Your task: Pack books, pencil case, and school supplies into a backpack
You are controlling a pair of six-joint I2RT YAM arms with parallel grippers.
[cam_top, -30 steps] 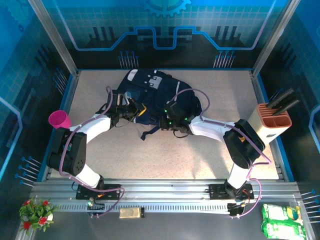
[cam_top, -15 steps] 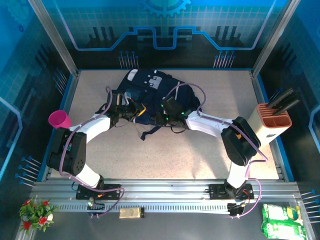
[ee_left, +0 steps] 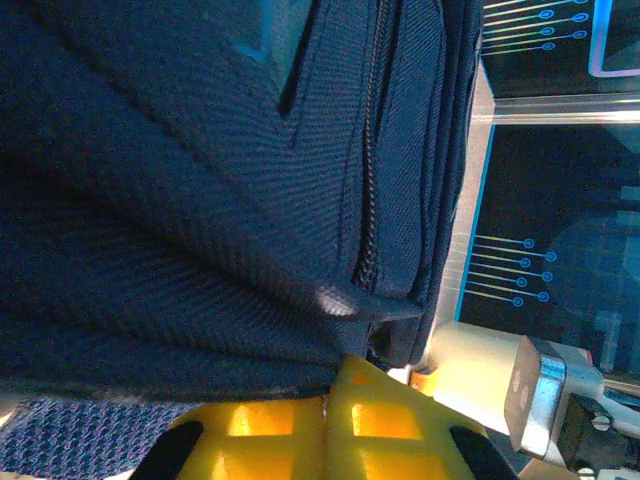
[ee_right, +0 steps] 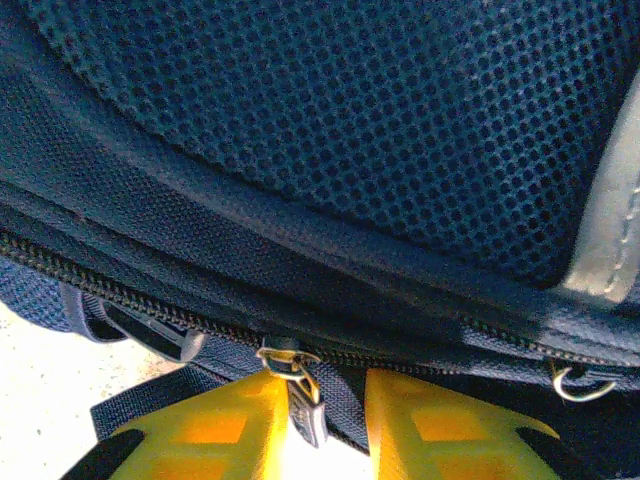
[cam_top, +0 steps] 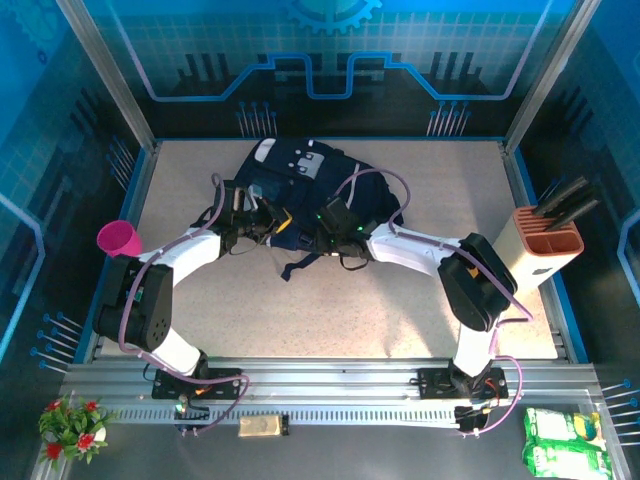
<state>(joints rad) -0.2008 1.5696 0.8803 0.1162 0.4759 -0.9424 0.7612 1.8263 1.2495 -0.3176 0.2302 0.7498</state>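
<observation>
**Zip step.** The backpack lies flat at the far middle of the bench. Left fingers: clenched, apparently pinching the bag's left fabric edge to brace it. Right fingers: released, straddling the zip pull without gripping it. To do it well, close squarely on the pull's tab. Then draw along the zip line with the left pinch taut, so the fabric does not bunch.

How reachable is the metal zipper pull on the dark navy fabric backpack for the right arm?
Probably yes. In the right wrist view, the metal zipper pull on the dark navy fabric backpack hangs in the gap of the open right gripper, and nothing blocks it.
</observation>
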